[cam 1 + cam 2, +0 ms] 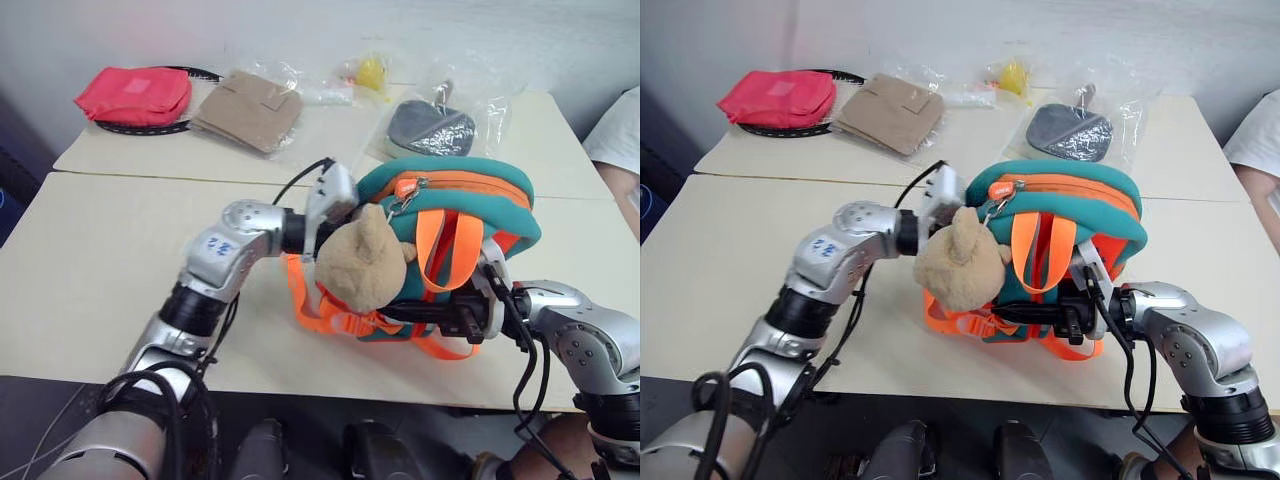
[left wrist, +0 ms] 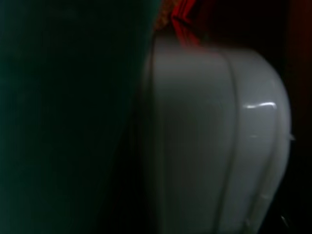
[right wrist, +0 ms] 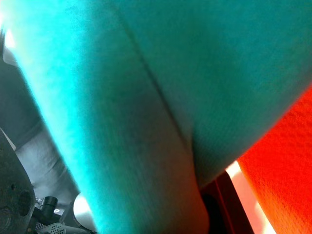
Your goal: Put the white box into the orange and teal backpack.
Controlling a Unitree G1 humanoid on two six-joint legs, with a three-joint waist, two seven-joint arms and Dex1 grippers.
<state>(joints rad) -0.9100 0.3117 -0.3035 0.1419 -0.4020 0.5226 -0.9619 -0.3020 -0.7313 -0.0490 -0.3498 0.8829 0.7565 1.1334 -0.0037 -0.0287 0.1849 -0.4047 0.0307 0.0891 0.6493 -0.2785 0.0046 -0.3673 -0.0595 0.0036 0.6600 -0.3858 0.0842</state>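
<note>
The orange and teal backpack (image 1: 470, 190) stands on the near table, its tan plush head (image 1: 362, 262) facing me and its orange straps hanging down the front. My left arm reaches across from the left, and its wrist (image 1: 333, 197) is tucked behind the plush head at the bag's top edge, with the fingers hidden there. In the left wrist view the white box (image 2: 214, 141) sits close ahead, beside dark teal fabric (image 2: 68, 117). My right gripper (image 1: 462, 320) is shut on the backpack's lower front edge, and teal cloth (image 3: 161, 87) presses against its camera.
On the far table lie a red pouch (image 1: 134, 95), a tan pouch in plastic (image 1: 248, 108), a small yellow item (image 1: 371, 72) and a grey pouch in a clear bag (image 1: 430, 128). A person's white sleeve (image 1: 618, 130) shows at the right edge.
</note>
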